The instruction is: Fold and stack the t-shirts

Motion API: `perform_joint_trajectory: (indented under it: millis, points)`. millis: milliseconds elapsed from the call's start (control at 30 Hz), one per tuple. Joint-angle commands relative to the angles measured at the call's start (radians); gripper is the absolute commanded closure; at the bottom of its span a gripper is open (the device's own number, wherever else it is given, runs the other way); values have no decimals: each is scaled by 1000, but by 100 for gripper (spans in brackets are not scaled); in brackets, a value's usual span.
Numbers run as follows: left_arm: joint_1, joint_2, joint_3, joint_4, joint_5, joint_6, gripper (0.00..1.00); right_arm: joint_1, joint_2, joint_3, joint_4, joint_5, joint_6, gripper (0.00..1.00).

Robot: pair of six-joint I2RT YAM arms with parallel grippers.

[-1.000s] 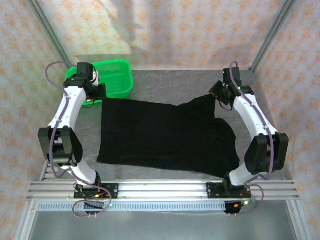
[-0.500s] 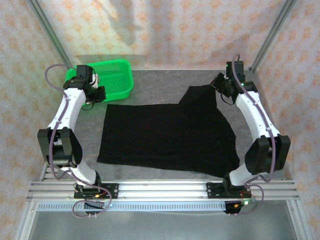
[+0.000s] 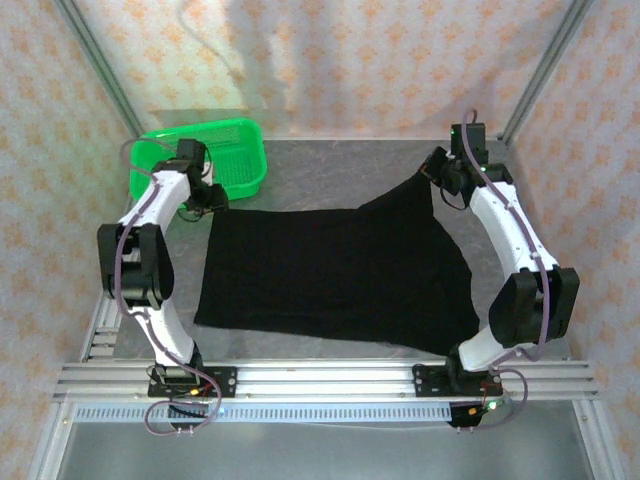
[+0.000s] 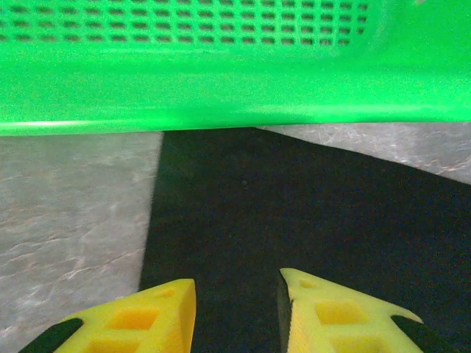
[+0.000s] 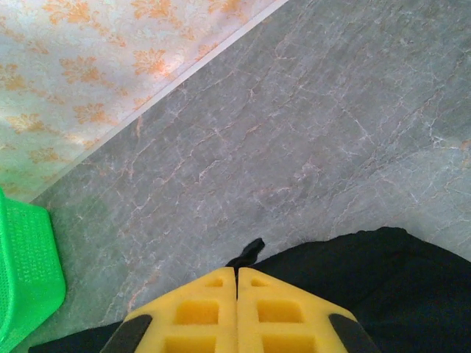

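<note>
- a plain black cloth t-shirt [image 3: 330, 275] lies spread across the middle of the grey marbled bench [image 3: 330, 165], between the two arms; its far right corner is drawn up to a peak
- the right tool [image 3: 440, 180] sits at that peak, its yellow fingers [image 5: 199, 309] pressed together, a tab of black cloth poking out at their tips; it grips the t-shirt
- the left tool [image 4: 237, 283] hovers over the t-shirt's far left corner; jaws narrowly apart, nothing between them
- a bright green plastic mesh basket [image 3: 240, 175] stands at the bench's far left, just beside that corner
</note>
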Motion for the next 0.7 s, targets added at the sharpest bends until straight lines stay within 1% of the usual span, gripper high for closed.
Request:
perform_joint_trajectory:
  millis: [0, 67, 167, 267, 333, 433, 533, 667]
  points:
    - [-13, 30, -27, 76, -45, -31, 65, -4, -21, -18, 16, 9, 8, 100]
    - [-13, 76, -30, 112, -68, -38, 65, -4, -25, -24, 17, 7, 10, 100]
    - [-6, 124, -9, 149, -94, -40, 60, -4, -30, -37, 20, -1, 23, 100]
    - [-3, 164, 28, 169, -128, -32, 52, -4, -35, -52, 20, -3, 28, 100]
    - [2, 198, 60, 165, -122, -24, 49, -5, -41, -63, 17, 0, 31, 100]
    - [2, 241, 97, 165, -142, -22, 48, -5, -52, -84, 15, 9, 34, 100]
    - [6, 255, 107, 190, -121, -27, 47, -4, -63, -102, 19, 8, 40, 100]
    - [6, 281, 130, 167, -129, -22, 47, -4, -68, -108, 12, 19, 40, 100]
